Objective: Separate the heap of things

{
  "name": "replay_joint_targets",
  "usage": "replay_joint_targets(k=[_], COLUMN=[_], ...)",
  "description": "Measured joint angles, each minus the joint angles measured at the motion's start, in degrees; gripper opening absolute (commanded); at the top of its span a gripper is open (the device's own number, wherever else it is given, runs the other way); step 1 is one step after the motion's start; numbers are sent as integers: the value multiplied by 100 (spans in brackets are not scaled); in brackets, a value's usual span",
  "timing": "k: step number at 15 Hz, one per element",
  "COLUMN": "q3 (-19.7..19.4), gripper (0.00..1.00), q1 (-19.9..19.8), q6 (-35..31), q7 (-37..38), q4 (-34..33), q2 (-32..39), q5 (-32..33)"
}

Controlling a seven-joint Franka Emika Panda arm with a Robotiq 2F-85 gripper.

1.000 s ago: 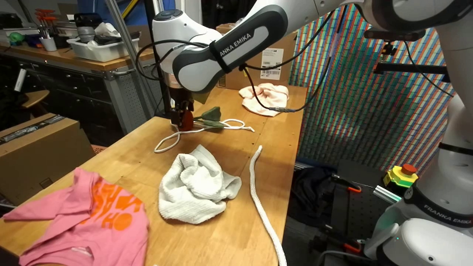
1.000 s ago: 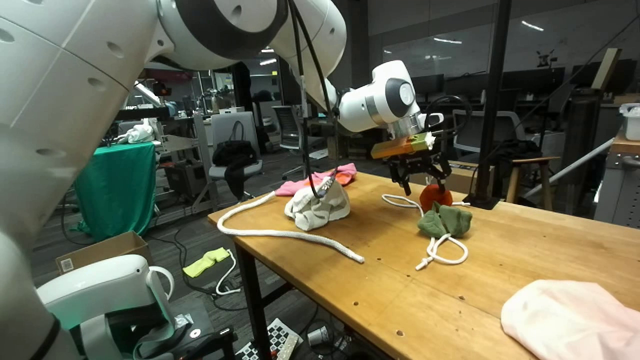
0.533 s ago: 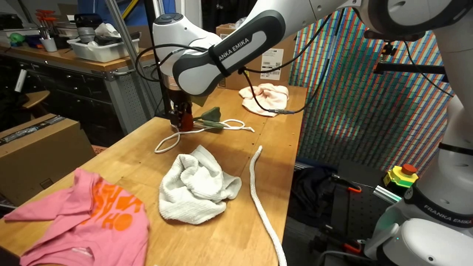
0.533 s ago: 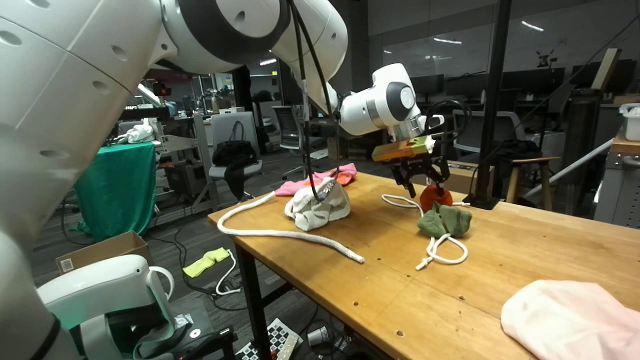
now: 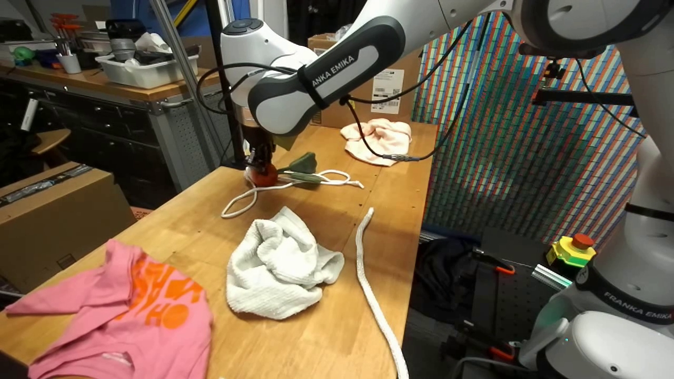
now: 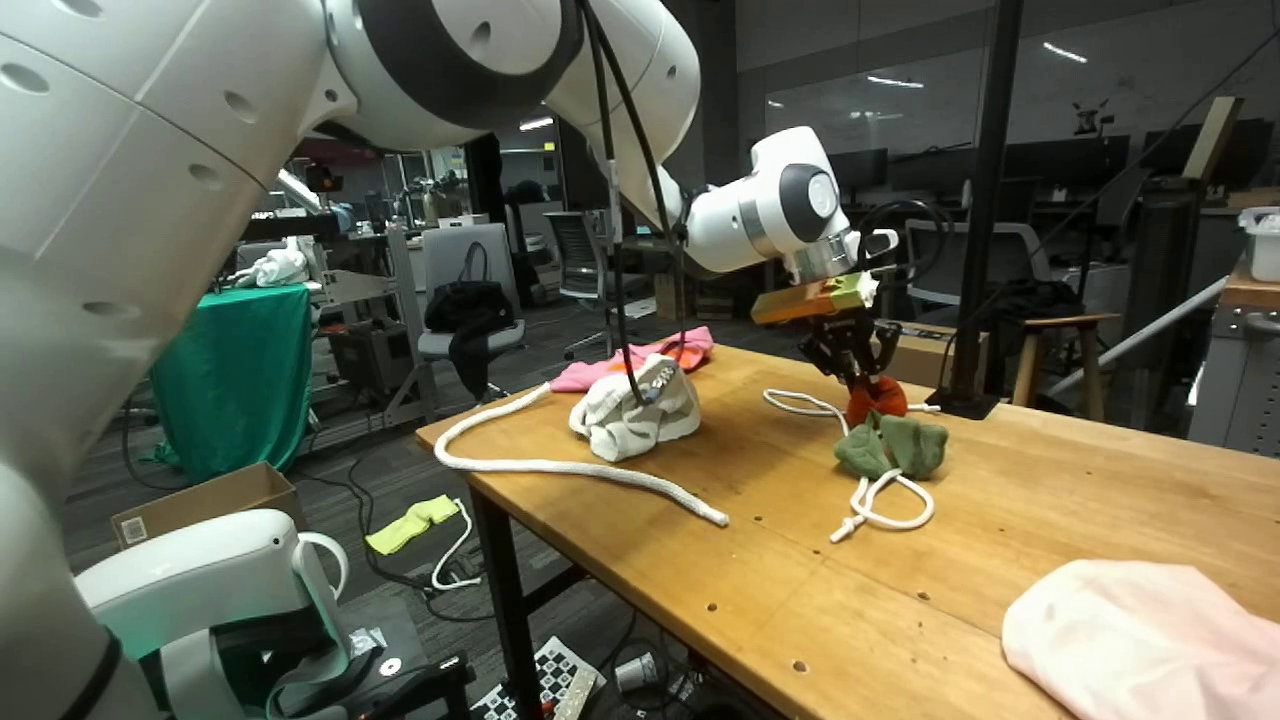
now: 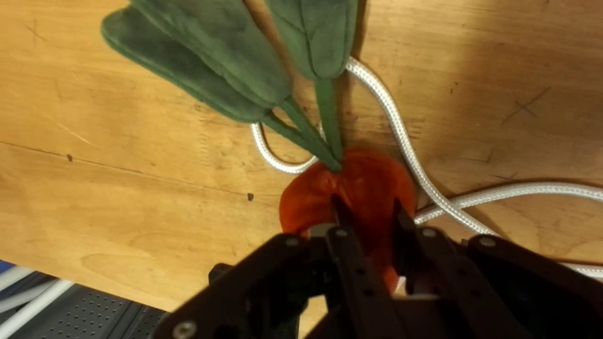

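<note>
Red plush (image 7: 358, 181) is pinched in my gripper (image 7: 366, 201). I should lift it slowly, letting the rope (image 7: 408, 150) slip free.

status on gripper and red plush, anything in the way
Gripper closed on red plush, green leaves attached. Low at table, no clear lift yet. White rope runs under leaves, may snag.

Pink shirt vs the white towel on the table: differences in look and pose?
Colour: the pink shirt carries orange lettering; the white towel is plain.
Pose: the pink shirt lies mostly flat, with some folds; the white towel is bunched into a mound.
Surface: the pink shirt looks smooth; the white towel looks ribbed.
Shared: both are cloth and lie on the wooden table, a gap between them.
</note>
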State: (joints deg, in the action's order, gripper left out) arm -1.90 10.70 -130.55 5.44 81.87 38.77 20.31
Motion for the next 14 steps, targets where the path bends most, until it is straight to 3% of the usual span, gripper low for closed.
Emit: replay_joint_targets(k=[14], q3=[-328], gripper=[7], q1=[3], q6=[-312], q7=[295], q4=[-327], q2=[-32], q5=[111])
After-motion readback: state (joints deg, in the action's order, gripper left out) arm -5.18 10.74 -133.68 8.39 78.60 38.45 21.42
